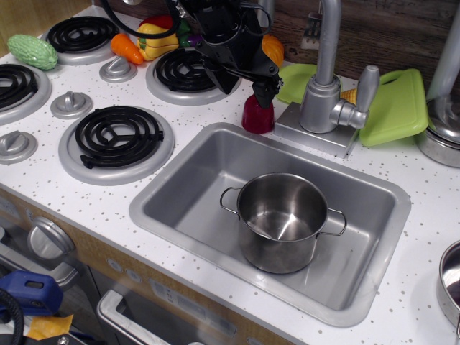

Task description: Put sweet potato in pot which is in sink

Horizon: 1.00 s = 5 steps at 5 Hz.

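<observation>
Hovering just above the sweet potato (pixel 257 116), your gripper (pixel 263 91) looks almost fully open behind the sink's (pixel 374 237) 12 o'clock rim; it could slip before reaching the pot (pixel 282 221) at 5 o'clock

Dark red sweet potato (pixel 256 115), shiny steel pot (pixel 282 223), grey sink (pixel 180 188) (speckled white counter (pixel 108 198))

Toy kitchen: play stove w/ coil burners (pixel 116 134), knobs (pixel 71 104), sink (pixel 187 188) & faucet (pixel 327 86), plastic veg (pixel 32 51).
</observation>
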{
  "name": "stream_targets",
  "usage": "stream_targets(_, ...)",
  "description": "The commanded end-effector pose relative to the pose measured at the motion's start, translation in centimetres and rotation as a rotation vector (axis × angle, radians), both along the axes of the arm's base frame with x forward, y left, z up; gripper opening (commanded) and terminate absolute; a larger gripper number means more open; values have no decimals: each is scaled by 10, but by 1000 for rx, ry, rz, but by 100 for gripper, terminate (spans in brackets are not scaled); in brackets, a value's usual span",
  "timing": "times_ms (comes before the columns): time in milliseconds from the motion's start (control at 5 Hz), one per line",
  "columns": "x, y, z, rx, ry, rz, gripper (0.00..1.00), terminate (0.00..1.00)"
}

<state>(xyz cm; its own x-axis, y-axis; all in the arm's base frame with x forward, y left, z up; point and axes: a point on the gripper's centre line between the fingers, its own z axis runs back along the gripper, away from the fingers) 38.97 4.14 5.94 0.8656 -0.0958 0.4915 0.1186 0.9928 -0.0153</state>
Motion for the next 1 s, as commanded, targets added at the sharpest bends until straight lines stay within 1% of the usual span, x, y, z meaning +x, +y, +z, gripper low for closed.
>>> stream_targets(0,0,0,0,0,0,0,100,0)
stream_targets(200,11,3,2,-1,-29,-23,100,0)
stream_targets(400,19,5,0,-17,-43,-40,100,0)
stream_targets(800,27,9,-13,-47,-76,-51,100,0)
